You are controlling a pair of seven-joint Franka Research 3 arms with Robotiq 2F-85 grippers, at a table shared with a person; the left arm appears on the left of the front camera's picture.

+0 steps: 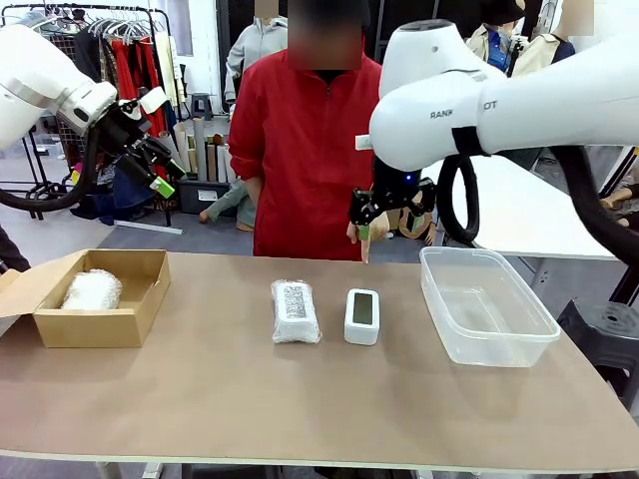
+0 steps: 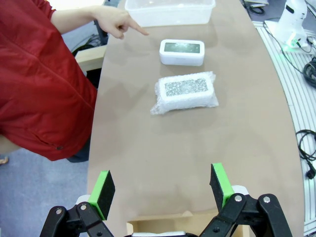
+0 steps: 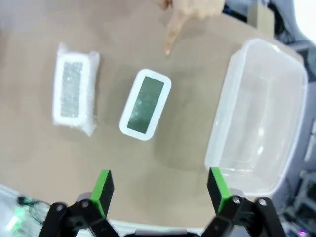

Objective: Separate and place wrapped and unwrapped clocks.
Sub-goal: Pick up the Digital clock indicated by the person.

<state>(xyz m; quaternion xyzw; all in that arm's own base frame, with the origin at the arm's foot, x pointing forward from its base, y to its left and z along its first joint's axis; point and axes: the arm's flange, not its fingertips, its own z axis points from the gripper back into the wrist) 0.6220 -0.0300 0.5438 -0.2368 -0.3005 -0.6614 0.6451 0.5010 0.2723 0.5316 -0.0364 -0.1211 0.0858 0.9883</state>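
Observation:
A wrapped clock [image 1: 296, 310] in bubble wrap with a dark label lies mid-table. The bare white clock [image 1: 361, 315] with a grey-green screen lies just right of it. Another wrapped bundle [image 1: 92, 289] rests inside the cardboard box [image 1: 120, 324] at the left. My left gripper [image 1: 160, 150] hangs open high above the box. In the left wrist view, the left gripper [image 2: 163, 187] looks along the table at the wrapped clock [image 2: 186, 92] and the bare clock [image 2: 182, 52]. My right gripper [image 3: 160, 186] is open and empty above the bare clock [image 3: 145, 104] and the wrapped clock [image 3: 74, 95].
A clear plastic tub [image 1: 486, 344] stands at the right, its inside bare. A person in red stands at the far edge, one hand [image 2: 121, 23] pointing a finger down at the table behind the bare clock. The brown tabletop in front is free.

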